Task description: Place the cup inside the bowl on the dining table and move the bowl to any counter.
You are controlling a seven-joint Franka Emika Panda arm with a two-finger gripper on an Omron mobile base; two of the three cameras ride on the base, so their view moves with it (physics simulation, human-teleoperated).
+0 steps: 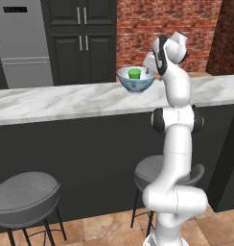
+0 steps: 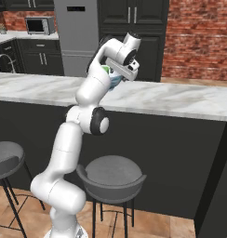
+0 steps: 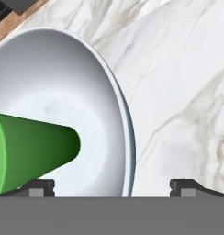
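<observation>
Cup already in bowl; rim grasp next

The cup (image 3: 33,149) sits inside the bowl (image 3: 63,82) on the tabletop (image 3: 178,92). Spread jaws straddle the rim at the bowl's 3 o'clock (one tip inside, one outside); I'd lower squarely, then pinch firmly before lifting.

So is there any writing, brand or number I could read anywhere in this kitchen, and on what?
None can be read.
Fridge: a dark display panel near its top, blank at this size.
Microwave: too small to tell any label.
Bowl: a blue pattern, no letters.
Cup: plain green.
</observation>
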